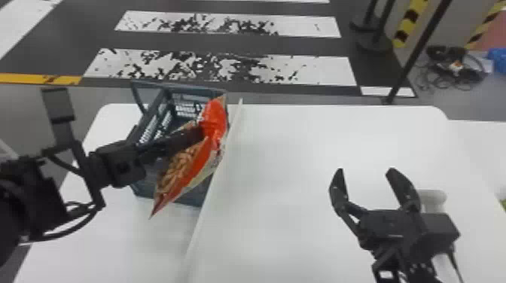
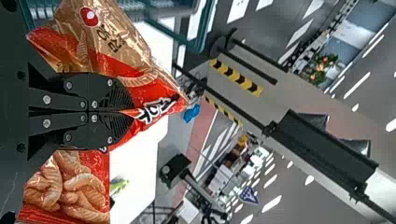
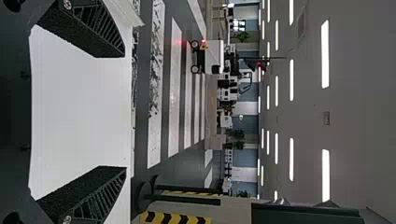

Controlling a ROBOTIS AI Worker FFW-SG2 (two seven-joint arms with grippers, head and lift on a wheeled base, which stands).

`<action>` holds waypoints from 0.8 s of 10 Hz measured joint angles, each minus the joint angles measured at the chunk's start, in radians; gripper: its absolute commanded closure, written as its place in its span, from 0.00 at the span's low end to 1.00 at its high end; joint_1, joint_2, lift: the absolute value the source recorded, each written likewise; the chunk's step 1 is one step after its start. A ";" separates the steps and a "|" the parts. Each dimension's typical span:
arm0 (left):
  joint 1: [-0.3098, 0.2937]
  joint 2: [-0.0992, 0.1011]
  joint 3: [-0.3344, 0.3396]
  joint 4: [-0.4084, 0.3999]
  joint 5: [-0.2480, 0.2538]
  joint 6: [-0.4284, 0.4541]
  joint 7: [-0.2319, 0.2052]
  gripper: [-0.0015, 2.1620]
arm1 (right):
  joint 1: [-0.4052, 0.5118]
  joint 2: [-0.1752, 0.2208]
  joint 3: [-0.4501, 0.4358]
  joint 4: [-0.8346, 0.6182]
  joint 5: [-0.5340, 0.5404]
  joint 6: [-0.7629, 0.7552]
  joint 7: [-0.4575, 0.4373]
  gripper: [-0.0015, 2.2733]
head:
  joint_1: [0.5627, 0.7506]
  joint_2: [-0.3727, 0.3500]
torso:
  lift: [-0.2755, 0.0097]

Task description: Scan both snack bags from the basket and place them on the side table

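Left tool [image 1: 198, 133]: left of centre in the head view, clenched on the bag's red part, fingers nearly together.
Snack bag [image 1: 188, 165]: in the left tool's grasp, hanging aslant across the basket's near right part; whether they touched could not be told.
Basket [image 1: 188, 88]: dark, slatted, upper left of centre.
Bench [image 1: 286, 150]: white, under the basket and spreading rightward, a pale edge [image 1: 197, 229] running down it.
Right tool [image 1: 366, 171]: lower right, above the bench, released, fingers wide apart.
Floor [image 1: 226, 43]: striped, along the top.

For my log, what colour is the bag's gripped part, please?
Red; left wrist view shows the gripped part best.
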 measured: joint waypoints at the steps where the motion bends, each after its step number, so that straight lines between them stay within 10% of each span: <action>1: 0.000 -0.026 -0.072 0.008 -0.020 -0.012 0.005 0.99 | 0.005 0.000 -0.008 -0.007 0.001 0.001 -0.004 0.03 | 0.70 0.35 | 0.70; 4: -0.006 -0.082 -0.321 0.123 -0.203 -0.147 0.065 0.93 | 0.022 0.000 -0.039 -0.035 -0.004 0.015 -0.077 0.03 | 0.70 0.11 | 0.70; 6: -0.007 -0.079 -0.458 0.236 -0.322 -0.289 0.123 0.01 | 0.028 0.000 -0.066 -0.049 -0.012 0.032 -0.110 0.03 | 0.70 0.03 | 0.70; 8: -0.004 -0.077 -0.545 0.337 -0.368 -0.444 0.148 0.02 | 0.029 0.000 -0.078 -0.051 -0.021 0.033 -0.110 0.03 | 0.70 0.03 | 0.70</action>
